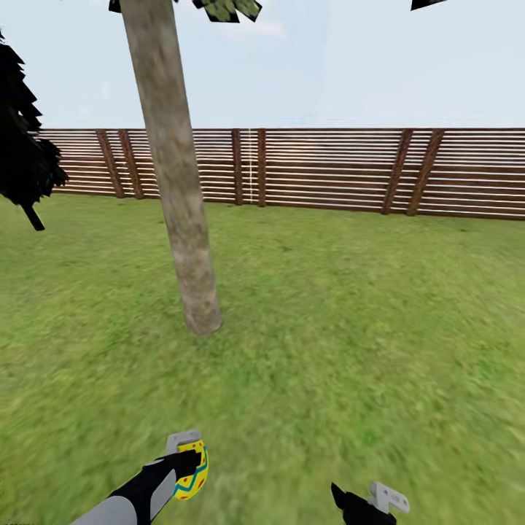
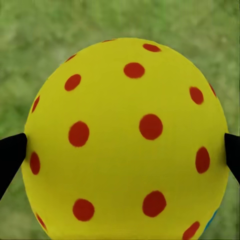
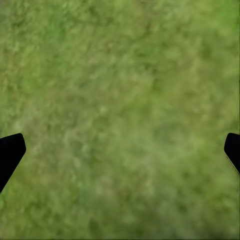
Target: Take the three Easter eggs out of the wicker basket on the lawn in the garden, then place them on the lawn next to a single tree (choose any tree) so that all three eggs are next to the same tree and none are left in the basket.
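1. Your left hand (image 1: 191, 467) squeezes a yellow egg (image 1: 192, 472) above the lawn (image 1: 350, 350).
2. Go closer to the tree (image 1: 182, 240) ahead, then lower the egg gently.
3. Your right hand (image 3: 120, 150) has its fingers wide apart, holding nothing.

This is an outdoor garden, a fenced grassy yard rendered in a simulator. A wide, flat lawn (image 1: 350, 343) of mottled green grass covers the ground from the near edge of the head view to the far boundary, and the same grass shows beneath both wrist cameras. A brown fence (image 1: 328, 171) of horizontal wooden slats with slanted posts closes off the back. A tree (image 1: 175, 182) with a bare, pale grey-brown trunk rises from the grass, a dark-leaved tree (image 1: 22, 153) stands at the left edge, and pale blue sky (image 1: 350, 58) lies above the fence.
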